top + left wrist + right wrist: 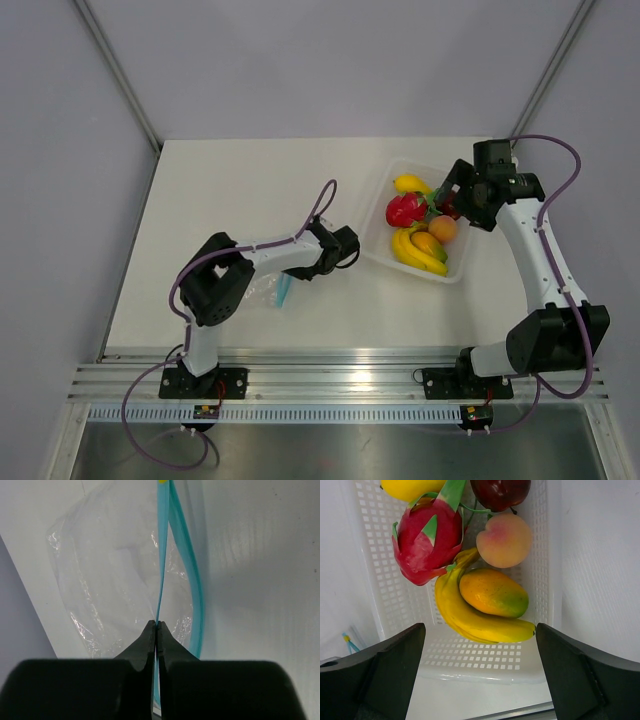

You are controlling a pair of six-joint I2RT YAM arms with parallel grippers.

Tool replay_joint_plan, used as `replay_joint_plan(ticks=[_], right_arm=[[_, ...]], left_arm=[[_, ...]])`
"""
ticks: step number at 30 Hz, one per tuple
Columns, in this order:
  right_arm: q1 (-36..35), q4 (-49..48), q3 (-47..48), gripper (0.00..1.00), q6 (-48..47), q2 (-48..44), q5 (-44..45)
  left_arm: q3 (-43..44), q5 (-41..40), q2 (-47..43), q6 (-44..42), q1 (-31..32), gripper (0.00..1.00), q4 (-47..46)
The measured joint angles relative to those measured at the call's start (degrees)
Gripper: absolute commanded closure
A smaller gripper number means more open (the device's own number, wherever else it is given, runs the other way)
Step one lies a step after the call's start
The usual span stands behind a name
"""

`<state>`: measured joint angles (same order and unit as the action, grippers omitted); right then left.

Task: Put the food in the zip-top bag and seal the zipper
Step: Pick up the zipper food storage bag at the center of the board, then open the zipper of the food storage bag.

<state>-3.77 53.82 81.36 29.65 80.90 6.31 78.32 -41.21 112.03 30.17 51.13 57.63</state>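
Zip-top bag [265,293] partly hidden, lemon [410,487] cut off

Bright, even light; soft shadows; glints on zip-top bag [90,625]; right pincer fingers [375,675] in focus.

Crinkly clear plastic bag [100,580], glossy banana bunch [470,622], perforated plastic tray [485,657].

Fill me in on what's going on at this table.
The left gripper is shut on one lip of the light-blue zipper of the clear zip-top bag; the other lip bows away, and nothing is inside. The right gripper hangs open over the white perforated tray, where the banana bunch, mango, peach and dragon fruit lie untouched.
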Motion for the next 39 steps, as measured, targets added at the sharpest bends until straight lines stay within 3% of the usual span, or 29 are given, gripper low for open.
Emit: replay_joint_plan(ticks=[4,8,12,17,21,29,31,38,39], right_arm=[[0.0,0.0,0.0,0.01,-0.1,-0.4,-0.5],[-0.2,0.0,0.0,0.01,-0.6,-0.7,-1.7],[-1.6,-1.1,0.0,0.01,-0.6,-2.2,-2.7],[-9.8,-2.2,4.3,0.01,0.2,-1.6,-5.9],[-18.0,-5.4,6.4,0.06,2.0,0.1,-10.5],[-23.6,-8.5,4.6,0.14,5.9,2.2,-15.9],[-25.0,-8.7,4.5,0.17,6.4,3.3,-16.6],[-28.3,-9.2,3.9,0.42,7.3,8.3,-17.0],[-28.7,-9.2,3.8,0.51,7.3,9.1,-17.0]], left_arm=[[-0.1,0.8,-0.6,-0.7,-0.4,1.0,0.2],[1.4,8.3,-6.1,-2.4,-2.1,1.0,0.4],[11.6,15.0,-11.2,-3.0,-4.8,1.0,2.3],[22.4,21.9,-12.2,-2.1,-6.3,1.0,1.0],[23.1,26.6,-11.9,-0.3,-6.3,1.0,0.7],[23.1,31.8,-11.3,2.8,-6.5,1.0,-1.0],[23.1,32.5,-11.3,3.1,-6.7,1.0,-1.2],[22.8,33.8,-11.3,4.3,-7.5,1.0,-2.7],[22.8,33.8,-11.3,4.4,-7.6,1.0,-2.9]])
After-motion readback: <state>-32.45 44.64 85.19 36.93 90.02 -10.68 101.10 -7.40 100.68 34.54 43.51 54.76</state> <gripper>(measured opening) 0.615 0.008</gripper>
